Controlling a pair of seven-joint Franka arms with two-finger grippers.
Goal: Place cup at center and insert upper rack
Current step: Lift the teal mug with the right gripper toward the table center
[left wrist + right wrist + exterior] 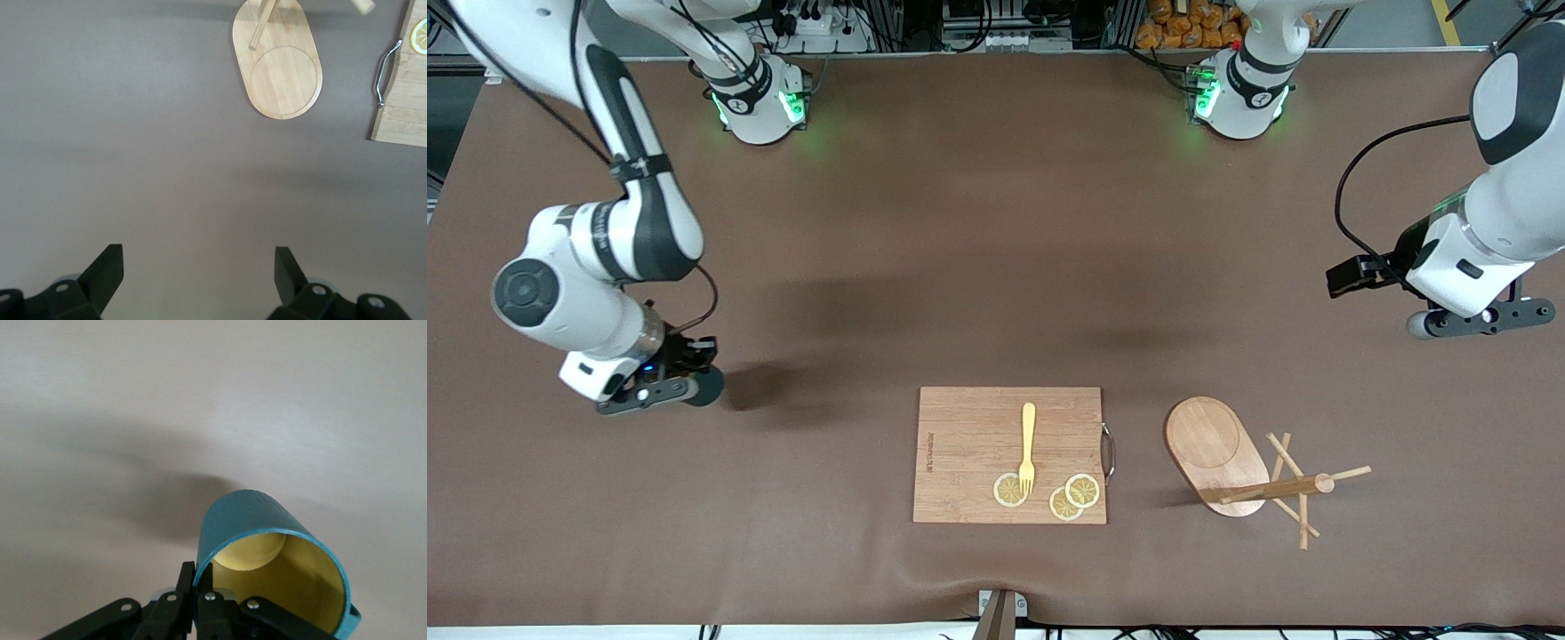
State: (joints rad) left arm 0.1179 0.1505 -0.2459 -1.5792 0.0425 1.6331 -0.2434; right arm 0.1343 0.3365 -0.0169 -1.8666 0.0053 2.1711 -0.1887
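The cup (263,523) is dark teal with a mustard-yellow inside, and my right gripper (195,570) is shut on its rim, one finger inside and one outside. From the front the cup (706,387) shows as a dark round shape beside the right gripper (685,384), low at the right arm's end of the table. The upper rack (1214,443), a light wooden mug tree, rests on its oval base (280,67), with post and crossed pegs (1294,487) over the base's end nearer the camera. My left gripper (1480,320) hangs open (199,257) over bare table at the left arm's end, holding nothing.
A bamboo cutting board (969,453) with a metal handle (1109,452) lies in the middle near the front edge, beside the rack. On it are a yellow fork (1028,444) and three lemon slices (1082,491). The board's edge (403,113) shows in the left wrist view.
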